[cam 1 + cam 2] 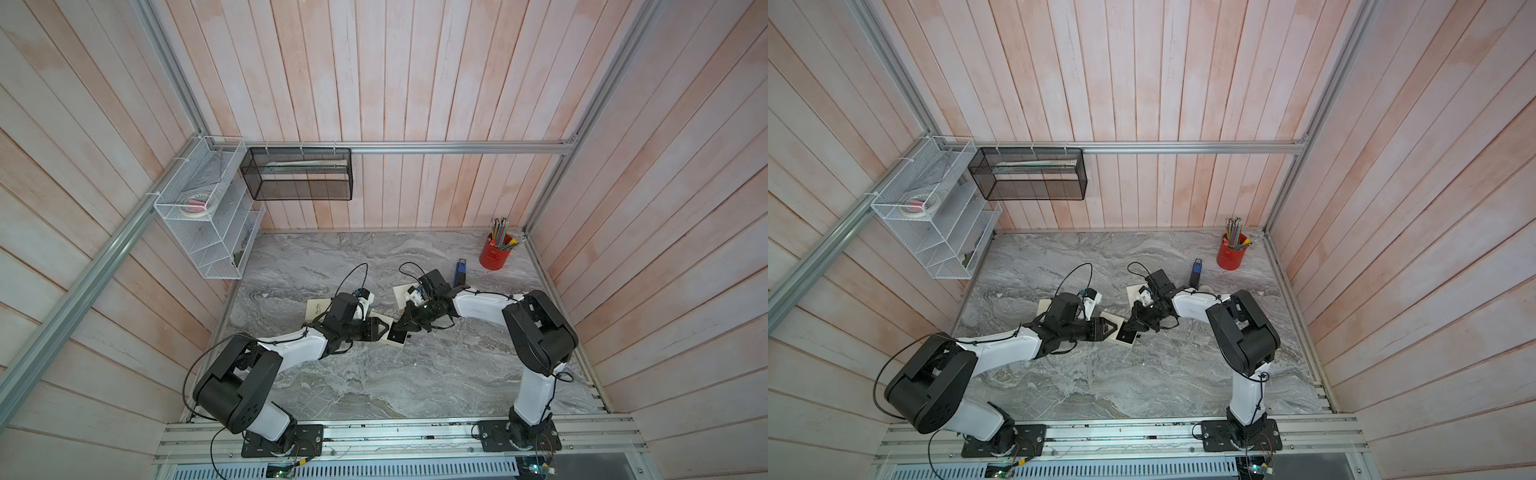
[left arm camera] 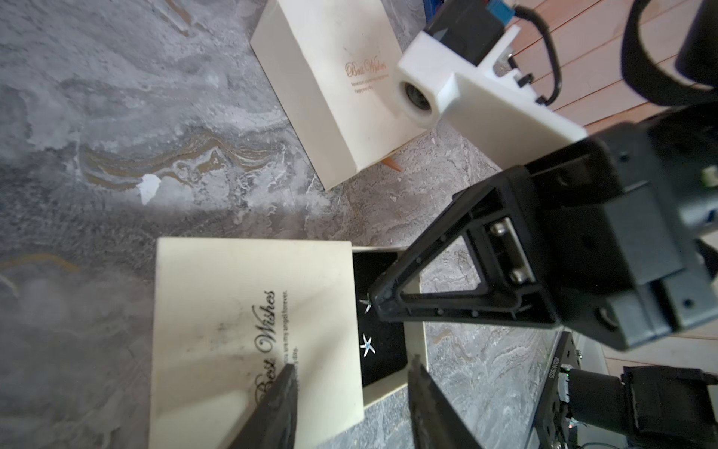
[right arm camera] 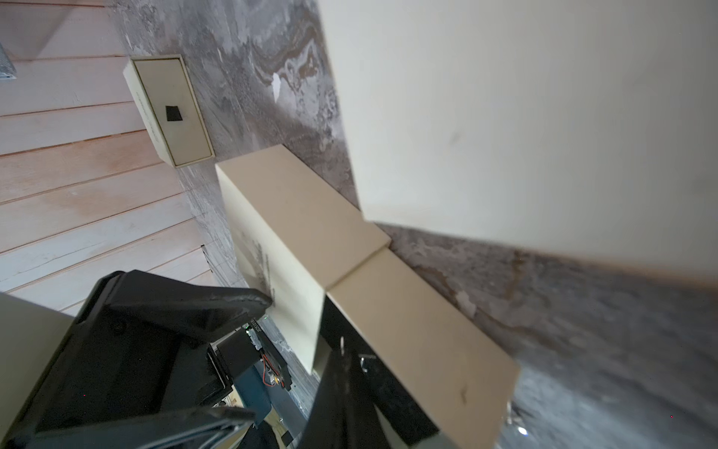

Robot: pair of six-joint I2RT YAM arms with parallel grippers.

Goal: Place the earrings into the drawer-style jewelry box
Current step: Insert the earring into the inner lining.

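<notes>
While the left claw [image 2: 352,363] hung part-open over the cream jewelry box [image 2: 233,330] on the table [image 2: 116,155], the right claw [image 2: 375,307], closed, had its tip at one starfish earring [image 2: 365,305] inside the pulled-out drawer [image 2: 416,342]; the second earring [image 2: 367,344] lay beside it.

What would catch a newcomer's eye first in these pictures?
The two arms meet mid-table over a cream jewelry box, where the shut right gripper reaches into the open black-lined drawer beside a glinting star earring. At the far right corner of the table stands a red cup of pencils.
</notes>
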